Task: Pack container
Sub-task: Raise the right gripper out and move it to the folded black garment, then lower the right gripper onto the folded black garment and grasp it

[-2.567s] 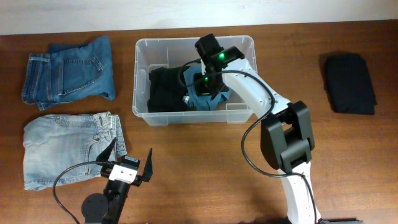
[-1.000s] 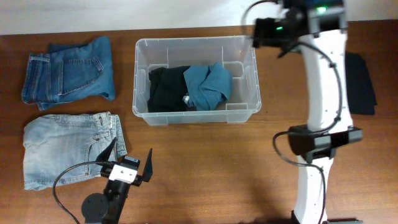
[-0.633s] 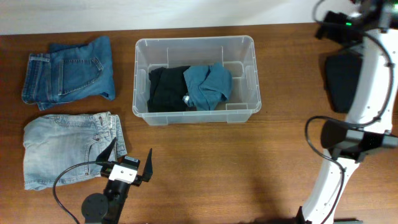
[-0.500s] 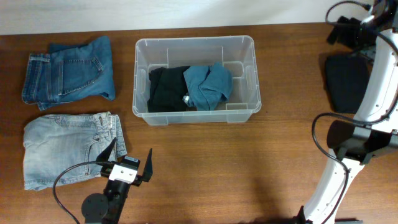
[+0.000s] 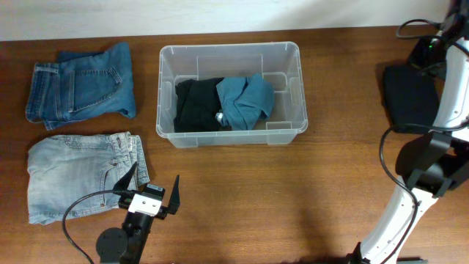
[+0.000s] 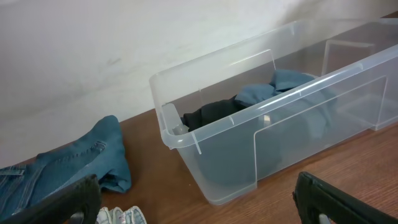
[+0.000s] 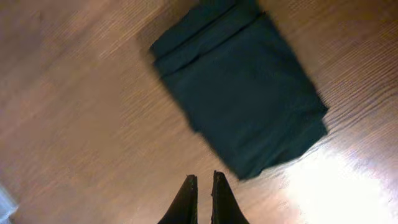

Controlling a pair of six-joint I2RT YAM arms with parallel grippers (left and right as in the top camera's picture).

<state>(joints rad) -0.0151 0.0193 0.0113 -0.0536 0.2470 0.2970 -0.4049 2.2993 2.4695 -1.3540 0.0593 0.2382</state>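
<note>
The clear plastic container (image 5: 229, 48) stands at the table's middle back, holding a black garment (image 5: 193, 104) and a teal garment (image 5: 246, 101). It also shows in the left wrist view (image 6: 249, 134). My right gripper (image 5: 427, 51) is shut and empty at the far right, above the table just beyond a dark folded garment (image 5: 410, 97). In the right wrist view the closed fingers (image 7: 203, 179) hover near that garment (image 7: 242, 87). My left gripper (image 5: 152, 192) is open and empty near the front left, its fingers (image 6: 202, 205) facing the container.
Folded dark blue jeans (image 5: 80, 84) lie at the back left and also show in the left wrist view (image 6: 74, 162). Light blue jeans (image 5: 77, 176) lie at the front left beside my left gripper.
My right gripper has left the teal garment in the container, risen out and swung right to the dark folded garment. The left arm has not moved.
</note>
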